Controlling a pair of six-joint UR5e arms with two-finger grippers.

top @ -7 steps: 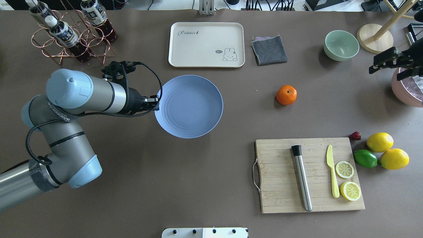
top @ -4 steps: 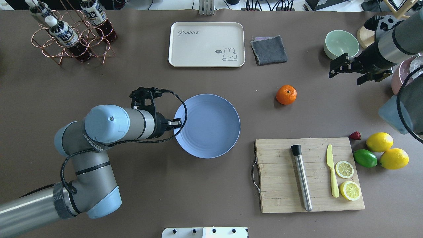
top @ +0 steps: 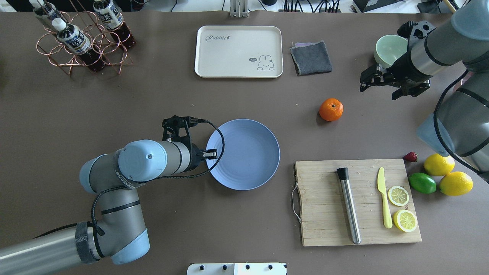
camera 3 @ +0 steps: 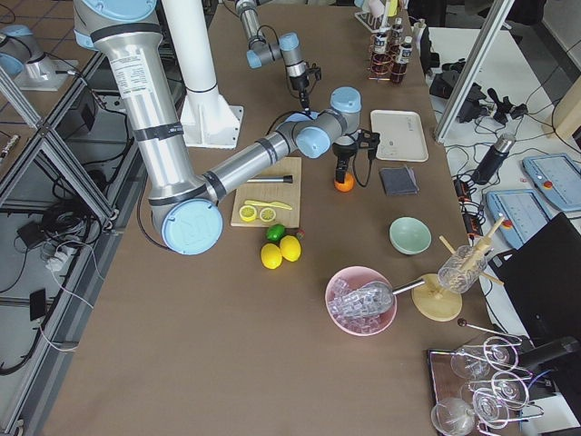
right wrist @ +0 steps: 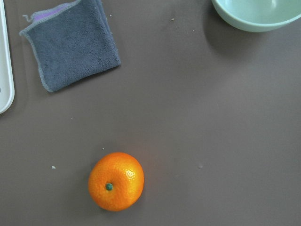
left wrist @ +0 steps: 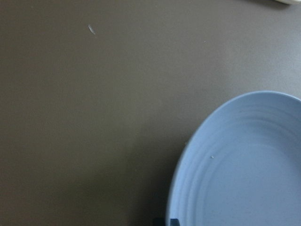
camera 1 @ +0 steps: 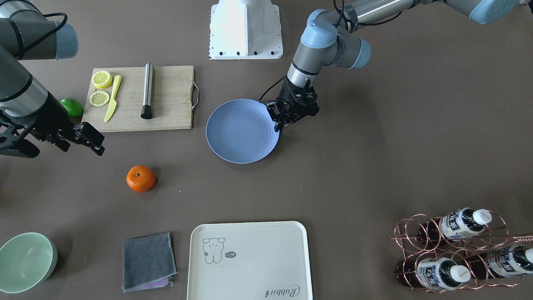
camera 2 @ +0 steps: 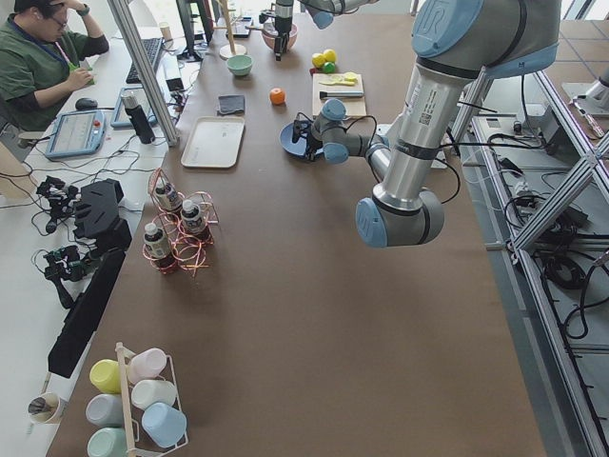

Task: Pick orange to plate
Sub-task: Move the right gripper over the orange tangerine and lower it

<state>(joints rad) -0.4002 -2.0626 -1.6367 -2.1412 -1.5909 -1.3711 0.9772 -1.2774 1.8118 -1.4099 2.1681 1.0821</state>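
Observation:
The orange lies alone on the brown table, right of centre, and also shows as the orange and the orange with its green stem dimple up. The periwinkle plate sits mid-table, left of the cutting board. My left gripper is shut on the plate's left rim; the plate fills the left wrist view's lower right. My right gripper hangs open and holds nothing, up and to the right of the orange and apart from it.
A cutting board holds a steel muddler, yellow knife and two lemon slices. Two lemons, a lime and a strawberry lie beside it. At the back stand a cream tray, grey cloth, green bowl and bottle rack.
My left arm pulled the plate toward the robot and rightward, closer to the cutting board. My right arm swung in from the table's right edge toward the orange. The orange stayed put.

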